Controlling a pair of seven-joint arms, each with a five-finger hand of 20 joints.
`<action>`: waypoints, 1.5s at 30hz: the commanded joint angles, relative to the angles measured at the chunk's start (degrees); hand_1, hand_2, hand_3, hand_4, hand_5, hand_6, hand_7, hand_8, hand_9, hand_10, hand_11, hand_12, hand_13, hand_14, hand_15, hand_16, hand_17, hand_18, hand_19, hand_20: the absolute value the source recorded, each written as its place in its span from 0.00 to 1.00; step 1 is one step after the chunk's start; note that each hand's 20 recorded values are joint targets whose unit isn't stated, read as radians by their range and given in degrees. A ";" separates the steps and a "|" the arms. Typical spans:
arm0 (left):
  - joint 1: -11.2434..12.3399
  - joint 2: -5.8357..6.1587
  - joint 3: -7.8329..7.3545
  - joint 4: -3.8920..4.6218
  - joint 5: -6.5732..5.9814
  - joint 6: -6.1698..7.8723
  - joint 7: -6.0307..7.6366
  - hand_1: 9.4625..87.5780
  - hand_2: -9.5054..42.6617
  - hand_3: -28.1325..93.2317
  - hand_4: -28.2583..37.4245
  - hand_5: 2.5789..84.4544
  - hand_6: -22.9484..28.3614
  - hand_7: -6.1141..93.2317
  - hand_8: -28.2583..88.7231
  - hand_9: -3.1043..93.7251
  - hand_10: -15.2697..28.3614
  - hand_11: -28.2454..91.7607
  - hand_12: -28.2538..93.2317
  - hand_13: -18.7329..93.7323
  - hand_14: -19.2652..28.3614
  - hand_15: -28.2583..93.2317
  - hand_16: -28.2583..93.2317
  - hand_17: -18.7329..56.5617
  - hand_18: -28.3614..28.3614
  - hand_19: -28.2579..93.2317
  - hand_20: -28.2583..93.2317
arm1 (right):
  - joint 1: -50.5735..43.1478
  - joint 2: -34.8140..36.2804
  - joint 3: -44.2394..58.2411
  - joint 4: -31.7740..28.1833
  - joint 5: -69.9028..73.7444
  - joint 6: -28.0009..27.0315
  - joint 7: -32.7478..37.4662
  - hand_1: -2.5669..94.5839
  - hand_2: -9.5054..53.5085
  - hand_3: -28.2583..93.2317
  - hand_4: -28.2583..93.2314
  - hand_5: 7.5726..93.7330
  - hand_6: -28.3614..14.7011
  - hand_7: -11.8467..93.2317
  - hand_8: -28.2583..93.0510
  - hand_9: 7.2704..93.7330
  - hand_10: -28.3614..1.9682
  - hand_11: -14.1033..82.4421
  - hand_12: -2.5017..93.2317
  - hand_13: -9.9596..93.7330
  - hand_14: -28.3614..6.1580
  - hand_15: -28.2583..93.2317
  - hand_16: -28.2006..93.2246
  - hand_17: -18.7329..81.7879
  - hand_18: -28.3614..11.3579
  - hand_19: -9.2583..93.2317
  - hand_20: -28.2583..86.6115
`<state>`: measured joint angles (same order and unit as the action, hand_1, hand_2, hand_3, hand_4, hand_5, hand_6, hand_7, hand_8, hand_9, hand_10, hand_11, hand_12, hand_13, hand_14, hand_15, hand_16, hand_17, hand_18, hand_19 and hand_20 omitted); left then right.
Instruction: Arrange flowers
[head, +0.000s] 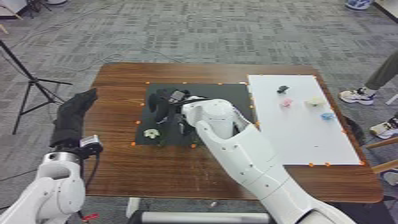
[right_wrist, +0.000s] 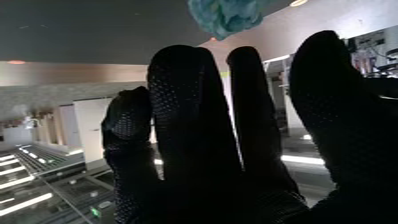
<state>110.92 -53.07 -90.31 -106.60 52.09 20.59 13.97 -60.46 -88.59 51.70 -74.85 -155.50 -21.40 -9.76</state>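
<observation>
Right arm comes in from the near right and reaches diagonally across the brown wooden table (head: 204, 172) — its black-gloved right hand (head: 163, 107) is over the dark grey rectangular mat (head: 200, 90). Right wrist view: right hand (right_wrist: 191, 135) is open, fingers straight and slightly spread, with a ruffled blue-green flower (right_wrist: 226, 17) just beyond the fingertips, against a dark surface. Left arm points forward at the table's left edge, black-gloved left hand (head: 73, 117) open, fingers extended. The small white flower (head: 151, 133) lies on the mat, toward its near left corner. On the white rectangular board (head: 306, 142) to the right: small pink flower (head: 286, 102), cream flower (head: 314, 101), light blue flower (head: 328, 116) — all apart, in the board's far half, plus a small dark object (head: 282, 89).
</observation>
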 joint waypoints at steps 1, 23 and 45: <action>2.38 -0.40 -1.34 -0.48 -0.33 -0.70 1.20 0.07 0.18 0.81 0.00 0.49 0.51 0.19 0.18 0.43 0.62 0.35 0.32 0.37 0.66 0.27 0.26 0.17 0.62 0.22 0.32 | 5.09 5.75 -3.21 -4.48 6.07 -0.64 2.49 0.43 0.00 0.84 0.05 0.50 0.68 0.38 0.12 0.58 0.50 0.27 0.19 0.70 0.49 0.76 0.50 0.50 0.16 0.85 0.74; 6.19 -1.65 -3.93 -3.55 3.42 -1.06 -1.21 0.16 0.21 0.80 0.00 0.55 0.52 0.22 0.17 0.52 0.68 0.39 0.30 0.49 0.76 0.36 0.22 0.33 0.71 0.33 0.38 | -10.53 38.26 15.52 -32.60 20.45 22.24 5.49 0.27 0.00 0.79 0.02 0.44 0.63 0.31 0.15 0.49 0.44 0.22 0.20 0.61 0.40 0.52 0.45 0.42 0.18 0.63 0.63; 7.66 -2.35 -4.28 -4.55 3.24 -0.90 -0.76 0.17 0.23 0.80 0.01 0.57 0.53 0.23 0.17 0.55 0.67 0.41 0.31 0.50 0.77 0.38 0.21 0.32 0.72 0.32 0.37 | -26.15 44.36 32.70 -21.06 14.26 16.99 5.92 0.38 0.00 0.82 0.01 0.49 0.69 0.38 0.11 0.59 0.56 0.28 0.20 0.70 0.51 0.57 0.46 0.46 0.18 0.75 0.69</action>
<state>117.68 -54.92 -94.45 -110.61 55.34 19.60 13.17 -77.83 -46.29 75.76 -90.97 -143.21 -4.22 -5.91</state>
